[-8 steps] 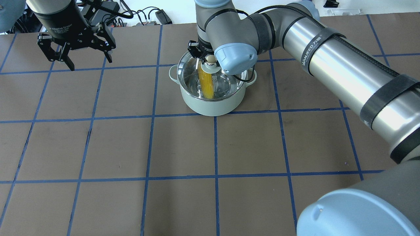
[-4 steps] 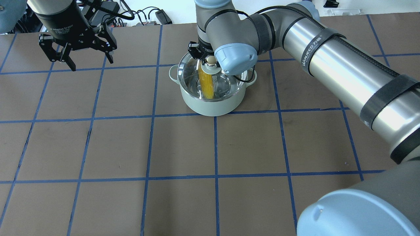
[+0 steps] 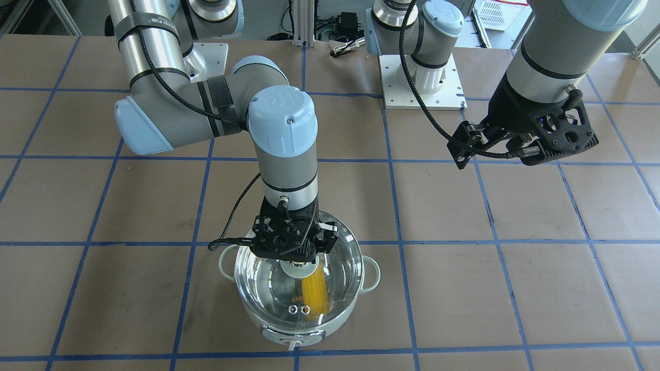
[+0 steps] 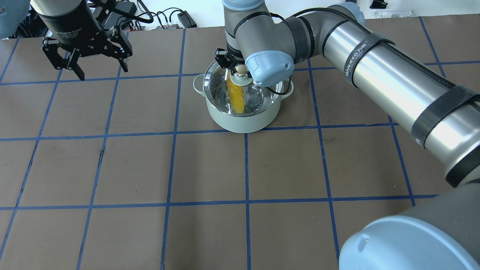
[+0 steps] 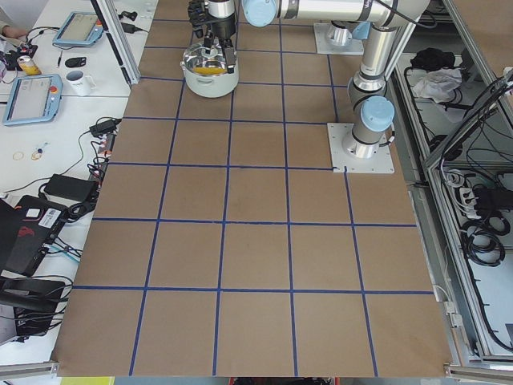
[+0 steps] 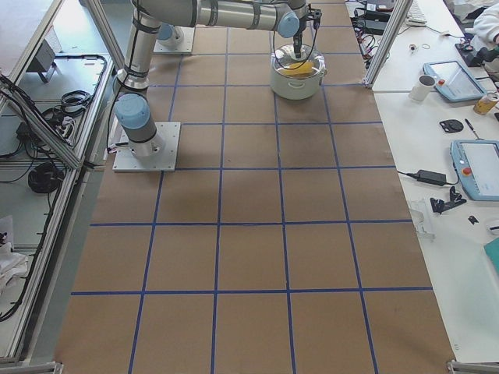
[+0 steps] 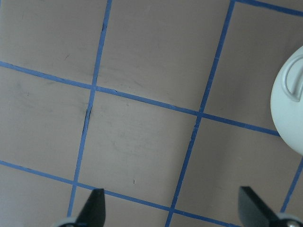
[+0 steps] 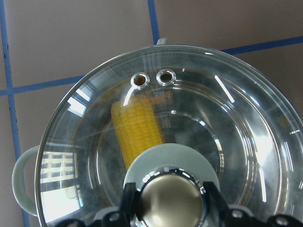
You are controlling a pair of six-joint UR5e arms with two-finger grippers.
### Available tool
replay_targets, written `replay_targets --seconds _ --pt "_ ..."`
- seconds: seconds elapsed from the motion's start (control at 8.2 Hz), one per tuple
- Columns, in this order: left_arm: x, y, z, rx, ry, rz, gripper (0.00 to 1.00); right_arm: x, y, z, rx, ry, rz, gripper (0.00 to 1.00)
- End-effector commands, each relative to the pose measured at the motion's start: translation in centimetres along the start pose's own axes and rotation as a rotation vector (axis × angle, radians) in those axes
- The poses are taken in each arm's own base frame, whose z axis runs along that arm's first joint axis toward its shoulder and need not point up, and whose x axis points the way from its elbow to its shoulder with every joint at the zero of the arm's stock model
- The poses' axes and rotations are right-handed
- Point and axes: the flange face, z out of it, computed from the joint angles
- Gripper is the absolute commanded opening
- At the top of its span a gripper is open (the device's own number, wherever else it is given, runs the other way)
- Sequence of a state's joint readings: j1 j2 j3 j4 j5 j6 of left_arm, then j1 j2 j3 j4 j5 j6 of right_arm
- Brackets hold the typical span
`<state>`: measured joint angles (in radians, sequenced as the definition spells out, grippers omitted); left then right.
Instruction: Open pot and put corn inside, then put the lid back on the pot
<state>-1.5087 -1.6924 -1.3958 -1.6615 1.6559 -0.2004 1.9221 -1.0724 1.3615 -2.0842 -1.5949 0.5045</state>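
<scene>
Lid [image 3: 268, 288] looks seated on pot [image 4: 240, 122], corn [image 8: 135, 127] inside; right gripper [image 8: 168, 196] pinches its knob [image 4: 241, 69]. Open fully, then lift straight. Left gripper [image 4: 102, 72], upper left, gapes empty.

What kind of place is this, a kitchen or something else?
Most likely a robotics lab workcell, not a kitchen: two arms bolted to base plates on a tape-gridded table, teach pendants beside it, and loose cables around. The pot looks like a test prop.
</scene>
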Motion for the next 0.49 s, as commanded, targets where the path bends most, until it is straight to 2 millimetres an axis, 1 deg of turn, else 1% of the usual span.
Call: replay_targets --seconds 0.0,0.24,0.37 --pt "-0.1 0.6 -1.0 0.018 0.007 -0.001 1.00 0.1 0.0 -0.1 0.004 0.009 0.003 1.00" --pt "-0.1 0.3 -0.3 0.005 0.000 0.000 1.00 0.2 -0.1 -0.6 0.009 0.005 -0.001 1.00" --pt "-0.1 0.3 -0.3 0.007 0.001 0.000 1.00 0.4 0.2 -2.5 0.023 -0.008 -0.004 1.00"
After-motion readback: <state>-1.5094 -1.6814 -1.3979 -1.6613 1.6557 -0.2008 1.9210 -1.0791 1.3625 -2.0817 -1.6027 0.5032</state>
